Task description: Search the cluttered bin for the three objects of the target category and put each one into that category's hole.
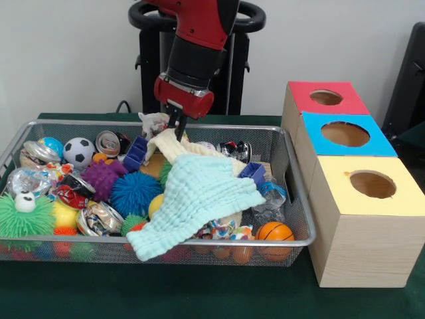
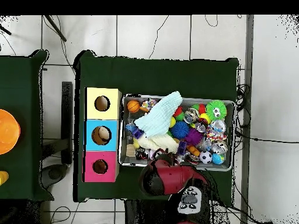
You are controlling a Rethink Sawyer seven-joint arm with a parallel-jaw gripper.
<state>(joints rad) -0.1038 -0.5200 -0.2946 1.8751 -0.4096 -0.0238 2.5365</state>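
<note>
The claw (image 1: 178, 126) pinches the cream cloth (image 1: 174, 145) at the far side of the wire bin (image 1: 295, 193), probably to lift it toward a hole.

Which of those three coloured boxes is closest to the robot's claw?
The red box, farthest back in the row; the blue box and yellow box sit progressively farther from the gripper.

We count three boxes (image 1: 358, 193), yellow, blue and red, each with one hole; one mesh bin (image 1: 292, 166); two cloths (image 1: 196, 199) in it; one soccer ball (image 1: 78, 152); one basketball (image 1: 274, 232).
</note>
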